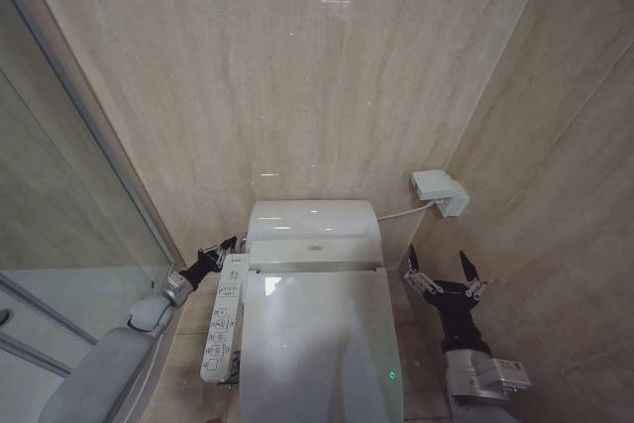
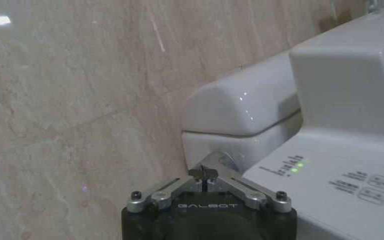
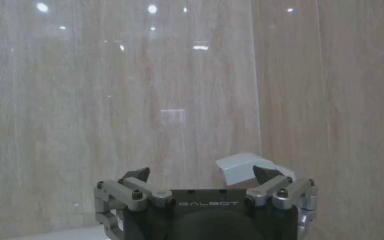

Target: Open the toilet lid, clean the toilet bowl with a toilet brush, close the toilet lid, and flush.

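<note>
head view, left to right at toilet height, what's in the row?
glass partition → left gripper → control panel → toilet lid → right gripper

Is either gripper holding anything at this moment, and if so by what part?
Nothing is held. The left gripper is shut and empty beside the toilet tank; the right gripper is open, empty.

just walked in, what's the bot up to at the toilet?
The toilet lid is down. The left tool is shut, its tips at a flush lever on the side of the tank, by the control panel. The right tool hangs open and empty beside the toilet, near the wall outlet box.
</note>
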